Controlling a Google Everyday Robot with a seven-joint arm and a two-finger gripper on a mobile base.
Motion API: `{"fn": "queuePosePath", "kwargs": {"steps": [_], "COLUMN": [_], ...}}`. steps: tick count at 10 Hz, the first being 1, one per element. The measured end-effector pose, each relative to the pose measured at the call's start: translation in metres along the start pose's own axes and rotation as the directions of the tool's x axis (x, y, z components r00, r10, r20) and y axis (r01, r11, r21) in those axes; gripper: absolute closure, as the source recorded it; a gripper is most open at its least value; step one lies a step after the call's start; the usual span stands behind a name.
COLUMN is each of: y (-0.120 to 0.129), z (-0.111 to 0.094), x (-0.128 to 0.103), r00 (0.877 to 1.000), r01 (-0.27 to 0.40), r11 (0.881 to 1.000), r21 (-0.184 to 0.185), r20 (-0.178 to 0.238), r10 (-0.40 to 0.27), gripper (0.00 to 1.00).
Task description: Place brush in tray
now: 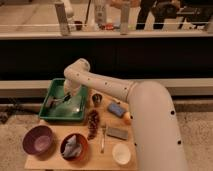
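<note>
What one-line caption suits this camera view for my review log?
Gripper reaches down into the green tray, holding a dark brush, beside bowls and clutter.

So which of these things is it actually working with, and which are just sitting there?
In the job: green tray; dark brush, held in the gripper; gripper, down over the tray.

Lying about: purple bowl; orange-red bowl; pinecone; fork; white cup; blue block.

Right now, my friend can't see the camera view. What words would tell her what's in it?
A white robot arm reaches over a green tray, its gripper holding a dark brush. A purple bowl and pinecone sit nearby.
</note>
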Motion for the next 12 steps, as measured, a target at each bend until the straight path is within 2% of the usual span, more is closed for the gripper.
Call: {"fn": "queuePosePath", "kwargs": {"steps": [3, 11, 12], "y": [0.0029, 0.0089, 0.0089], "z": [-0.0003, -0.0012, -0.0014], "x": [0.0004, 0.0002, -0.0003], "r00": [1.000, 1.000, 1.000], "r01": [0.005, 0.013, 0.015], "r11": [1.000, 1.000, 1.000], "r21": [0.003, 0.009, 0.010], "r20": [0.004, 0.006, 0.008], "r10": [-0.005, -0.013, -0.015], "gripper": [0.90, 0.90, 0.87]}}
